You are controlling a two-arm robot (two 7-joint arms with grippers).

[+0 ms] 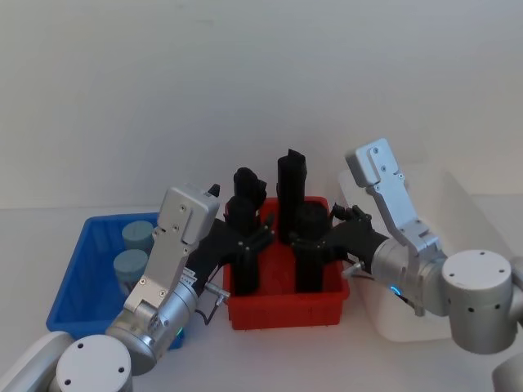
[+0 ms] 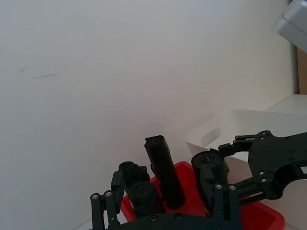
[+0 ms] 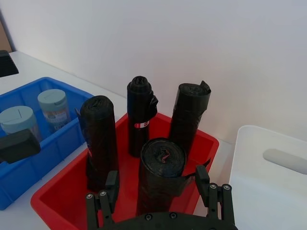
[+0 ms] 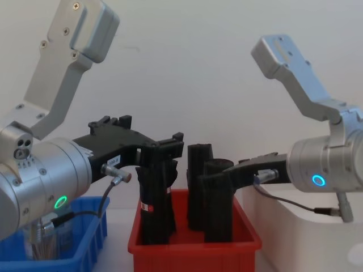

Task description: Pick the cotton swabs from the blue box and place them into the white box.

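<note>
Two cotton swabs tubs [image 1: 137, 235] [image 1: 131, 265] with pale blue-grey lids stand in the blue box [image 1: 78, 269] at my left. They also appear in the right wrist view as cotton swabs [image 3: 53, 108] [image 3: 18, 122] inside the blue box [image 3: 29, 167]. The white box [image 1: 409, 318] stands at my right. My left gripper [image 1: 255, 237] is open over the red tray's left rolls, away from the swabs. My right gripper [image 1: 315, 241] is open, and a black roll [image 3: 160, 177] stands between its fingers.
A red tray [image 1: 286, 310] holding several tall black rolls [image 1: 290, 184] sits between the blue box and the white box. Both arms lean over it from either side. A plain white wall closes off the back of the table.
</note>
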